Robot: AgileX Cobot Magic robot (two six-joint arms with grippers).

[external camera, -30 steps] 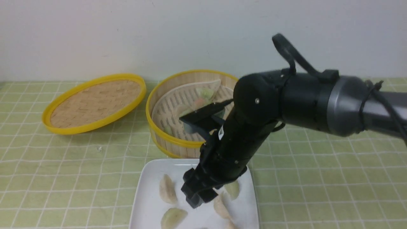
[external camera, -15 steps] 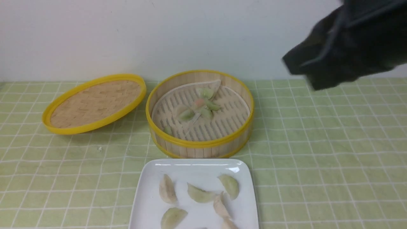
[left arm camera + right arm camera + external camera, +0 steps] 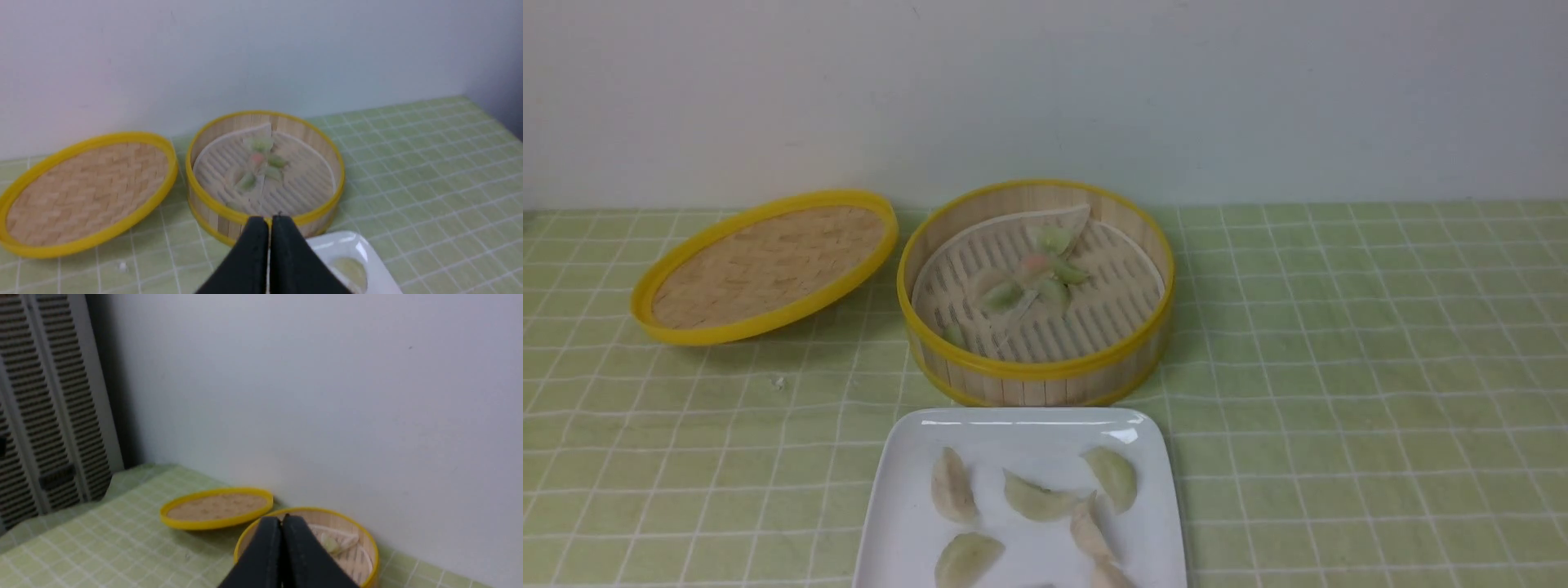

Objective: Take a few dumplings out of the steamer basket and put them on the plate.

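Front view looks forward and down across the bench (image 3: 1339,327). Left wrist view peers past left pincer (image 3: 269,222), near; right wrist view past right pincer (image 3: 281,522), farther back. All share basket (image 3: 1036,371), lid (image 3: 768,265).

The table (image 3: 1380,343) fills the lower two thirds of the front view, covered by a pale green cloth (image 3: 645,457) with a white grid. At center stands the round steamer basket (image 3: 1037,371). Its shallow woven lid (image 3: 768,265) lies to the left of it, close to the basket, with its far edge raised. The white plate (image 3: 907,523) sits at bottom center, just in front of the basket. A small white speck (image 3: 778,381) lies on the cloth below the lid.
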